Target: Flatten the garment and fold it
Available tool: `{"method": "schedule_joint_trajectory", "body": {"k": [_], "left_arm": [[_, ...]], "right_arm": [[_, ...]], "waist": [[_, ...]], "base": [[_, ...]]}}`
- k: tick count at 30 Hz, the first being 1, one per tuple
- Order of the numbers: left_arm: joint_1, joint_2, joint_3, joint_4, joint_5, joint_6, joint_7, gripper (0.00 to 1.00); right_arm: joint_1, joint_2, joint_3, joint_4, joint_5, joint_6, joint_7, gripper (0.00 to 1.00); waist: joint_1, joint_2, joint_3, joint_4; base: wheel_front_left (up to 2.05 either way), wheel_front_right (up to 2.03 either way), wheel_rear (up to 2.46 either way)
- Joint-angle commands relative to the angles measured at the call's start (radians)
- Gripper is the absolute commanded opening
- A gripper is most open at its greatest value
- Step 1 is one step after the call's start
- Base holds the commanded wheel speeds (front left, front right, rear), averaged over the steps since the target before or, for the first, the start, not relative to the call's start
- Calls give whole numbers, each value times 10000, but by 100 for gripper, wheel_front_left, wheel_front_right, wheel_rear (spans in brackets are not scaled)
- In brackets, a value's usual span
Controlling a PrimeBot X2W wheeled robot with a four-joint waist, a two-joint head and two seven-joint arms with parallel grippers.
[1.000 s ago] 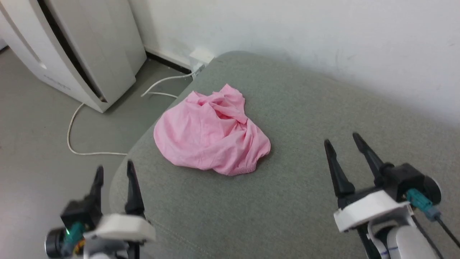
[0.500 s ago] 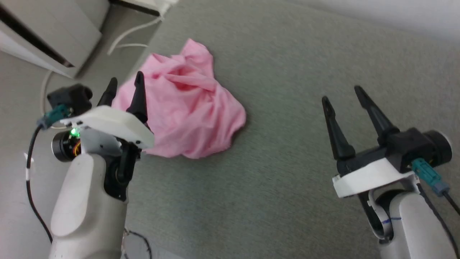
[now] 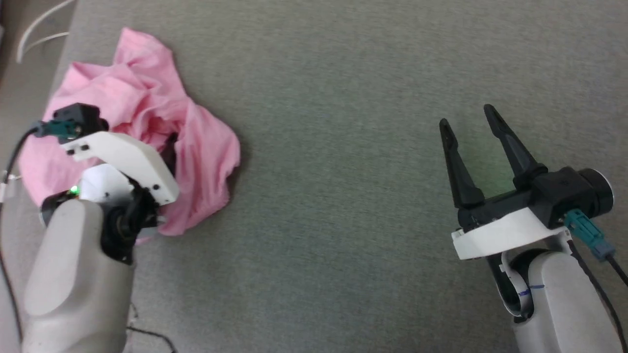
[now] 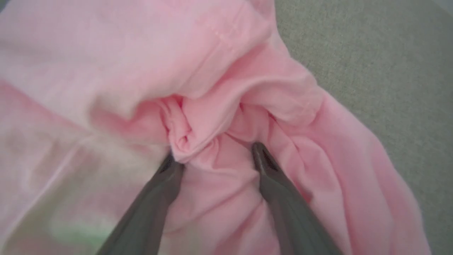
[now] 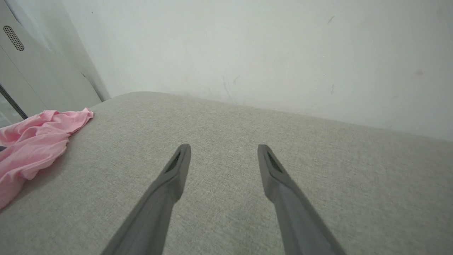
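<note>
The garment [image 3: 206, 147] lay crumpled in a heap at the left end of the grey-green cushion [image 3: 343, 196], close to its edge. It had deep folds, and one flap pointed away from the robot. The left tool [image 4: 214, 153] was down in the middle of the heap, its two fingers spread wide. Their tips were sunk among the creases, with a knot of bunched cloth at the left fingertip, and the jaws were not yet closed. In the head view its white wrist housing [image 3: 127, 157] covered the fingers. The right tool [image 3: 466, 117] hung well apart to the right over bare cushion, jaws wide and empty. Beyond the cushion stood a pale wall [image 5: 247, 53]. A white cable [image 3: 39, 24] lay on the floor near the garment's far corner.
</note>
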Motion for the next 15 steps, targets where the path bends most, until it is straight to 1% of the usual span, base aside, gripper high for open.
{"method": "schedule_joint_trajectory", "body": {"k": [1, 2, 4, 6, 8, 11, 13, 15], "left_arm": [[779, -68, -187, 225, -57, 139, 538, 36], [898, 30, -160, 80, -31, 191, 590, 0], [1067, 277, -107, -281, 212, 278, 309, 0], [1126, 465, 78, -614, 559, 445, -492, 0], [1074, 587, 338, -911, 965, 629, -1722, 0], [980, 754, 476, -1330, 1730, 779, -3700, 0], [891, 801, 423, -1566, 2146, 785, -4779, 0], [823, 809, 270, -1833, 2531, 807, -5576, 0]], "right_arm": [[-97, 19, -46, 104, 98, -17, -129, 100], [-71, 27, -67, 183, 119, -17, -174, 100], [-4, 44, -93, 341, 161, -17, -255, 100], [93, 60, -99, 521, 206, -17, -325, 100], [223, 76, -119, 694, 281, -17, -394, 100], [469, 97, -214, 955, 388, -17, -503, 100], [647, 107, -296, 1102, 442, -17, -561, 100], [865, 112, -368, 1207, 567, -17, -597, 100]], "waist": [[2, -2, 178, -514], [2, -2, 32, -494], [2, -2, -307, -441], [2, -2, -746, -381], [2, -2, -1237, -326], [2, -2, -2082, -281], [2, -2, -2646, -312], [2, -2, -3171, -393]], "base": [[0, 0, 0], [0, 0, 0], [0, 0, 0], [0, 0, 0], [0, 0, 0], [0, 0, 0], [0, 0, 0], [0, 0, 0]]}}
